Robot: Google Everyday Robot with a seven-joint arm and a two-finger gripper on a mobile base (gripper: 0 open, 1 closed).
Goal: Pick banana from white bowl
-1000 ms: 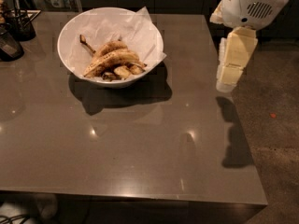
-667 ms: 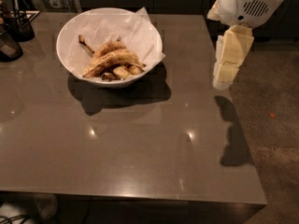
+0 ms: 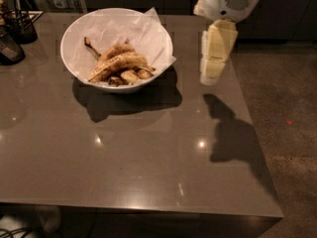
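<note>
The white bowl (image 3: 79,66), lined with crumpled white paper, stands on the grey table at the back left. In it lies the banana (image 3: 120,64), long, yellow and brown-speckled, running from lower left to a thin point at the right. A shorter banana with a long dark stem (image 3: 110,51) lies behind it, and small banana pieces (image 3: 130,76) lie in front. My gripper (image 3: 210,74) hangs on its cream arm above the table's right side, well to the right of the bowl and apart from it.
A dark holder with utensils (image 3: 21,25) and a dark object (image 3: 9,47) stand at the table's far left. The table's right edge (image 3: 255,133) runs below the gripper, with bare floor beyond. The gripper's shadow falls on the table at the right.
The gripper has moved left, toward the bowl. The bowl and bananas have not moved.
</note>
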